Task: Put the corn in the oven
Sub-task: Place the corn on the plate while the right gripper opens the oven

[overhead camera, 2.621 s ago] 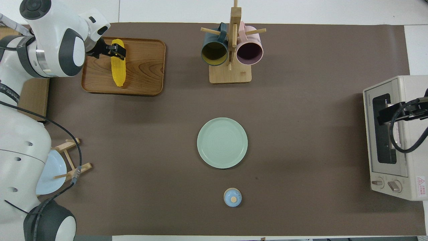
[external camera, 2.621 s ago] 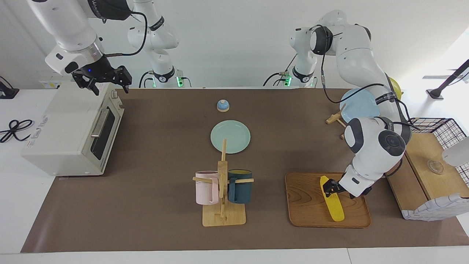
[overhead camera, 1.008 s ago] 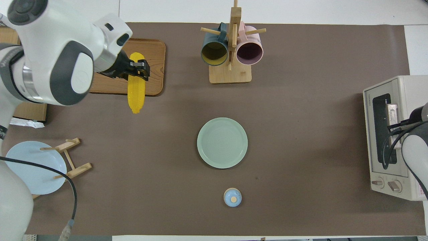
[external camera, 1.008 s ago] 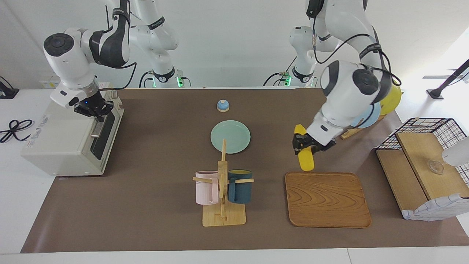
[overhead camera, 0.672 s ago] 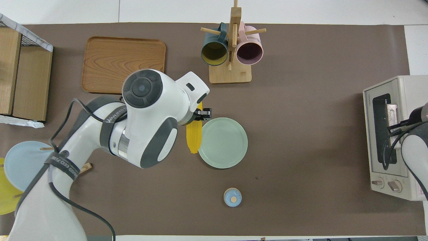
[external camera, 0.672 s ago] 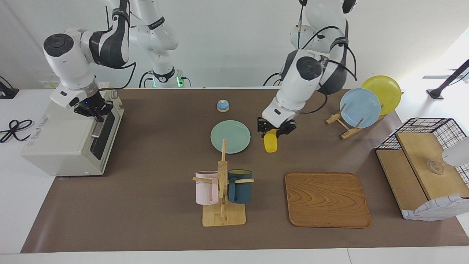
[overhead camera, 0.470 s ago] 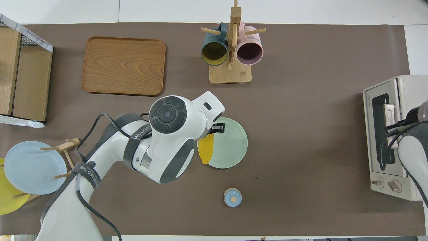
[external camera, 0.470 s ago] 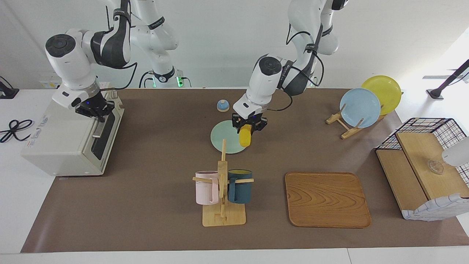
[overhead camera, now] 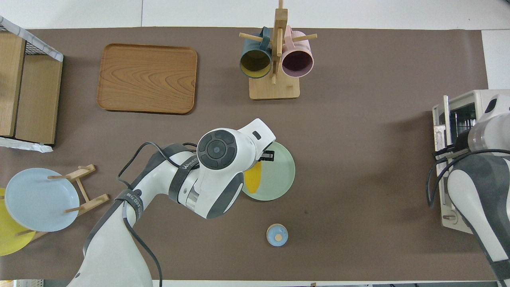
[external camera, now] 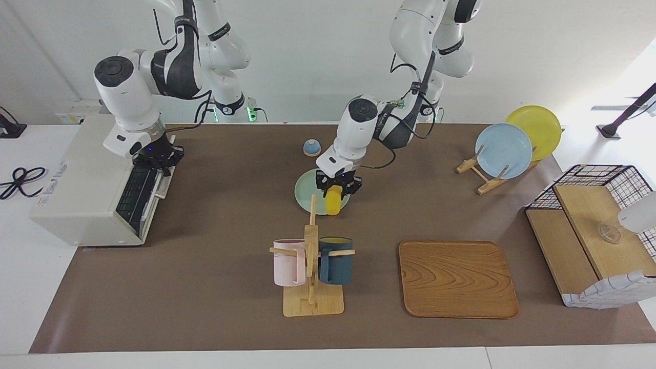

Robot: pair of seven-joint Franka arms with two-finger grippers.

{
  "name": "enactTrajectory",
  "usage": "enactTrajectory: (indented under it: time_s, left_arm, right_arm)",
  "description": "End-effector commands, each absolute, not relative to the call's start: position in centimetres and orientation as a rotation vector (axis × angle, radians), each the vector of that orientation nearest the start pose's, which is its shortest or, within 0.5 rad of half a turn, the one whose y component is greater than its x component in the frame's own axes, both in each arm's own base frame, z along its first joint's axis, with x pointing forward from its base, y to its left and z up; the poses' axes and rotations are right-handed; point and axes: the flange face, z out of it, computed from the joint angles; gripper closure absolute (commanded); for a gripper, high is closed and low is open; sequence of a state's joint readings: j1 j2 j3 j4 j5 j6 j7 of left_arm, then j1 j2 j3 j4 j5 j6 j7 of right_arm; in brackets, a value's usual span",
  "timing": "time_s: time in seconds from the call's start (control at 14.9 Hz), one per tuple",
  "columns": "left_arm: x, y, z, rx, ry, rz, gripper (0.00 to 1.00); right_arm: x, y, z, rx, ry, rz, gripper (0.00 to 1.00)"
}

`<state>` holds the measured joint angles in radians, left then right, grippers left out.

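The yellow corn (external camera: pixel 333 201) hangs tip-down in my left gripper (external camera: pixel 337 186), which is shut on its upper end and holds it over the green plate (external camera: pixel 306 192). In the overhead view the corn (overhead camera: pixel 254 180) shows over the plate's edge, partly under the left gripper (overhead camera: pixel 267 156). The off-white oven (external camera: pixel 77 174) stands at the right arm's end of the table. Its door is pulled partly open and the wire rack (external camera: pixel 132 193) shows inside. My right gripper (external camera: pixel 155 158) is at the top edge of the door, shut on the handle, which it hides.
A mug tree (external camera: pixel 310 256) with a pink and a dark blue mug stands farther from the robots than the plate. A wooden tray (external camera: pixel 457 279), a wire-and-wood basket box (external camera: pixel 594 230) and a plate rack (external camera: pixel 505 150) are toward the left arm's end. A small blue bell (external camera: pixel 311 147) is near the robots.
My left gripper lifted the corn off the wooden tray and carried it over the green plate. My right gripper took hold of the oven handle and pulled the door partly open.
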<state>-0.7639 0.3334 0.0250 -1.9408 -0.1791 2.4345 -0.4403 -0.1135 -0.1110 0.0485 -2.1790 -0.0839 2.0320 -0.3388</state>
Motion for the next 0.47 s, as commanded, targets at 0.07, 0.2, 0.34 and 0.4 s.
enactTrajectory:
  time_s: [0.07, 0.2, 0.34, 0.4]
  left_arm:
    - [45.8, -43.3, 32.4, -3.316, 0.322, -0.131, 1.00]
    - [45.9, -43.2, 32.5, -3.314, 0.322, -0.130, 0.34]
    - [46.0, -42.9, 33.1, -3.309, 0.319, -0.116, 0.00]
    - [46.2, -42.4, 33.9, -3.302, 0.313, -0.084, 0.00]
  right_arm:
    - [52.9, -3.8, 36.0, -3.188, -0.446, 0.049, 1.00]
    - [52.5, -2.2, 35.0, -3.187, -0.446, 0.030, 1.00]
    - [51.6, -2.1, 33.8, -3.186, -0.448, -0.015, 1.00]
    - [51.5, -2.2, 32.8, -3.185, -0.444, -0.023, 1.00]
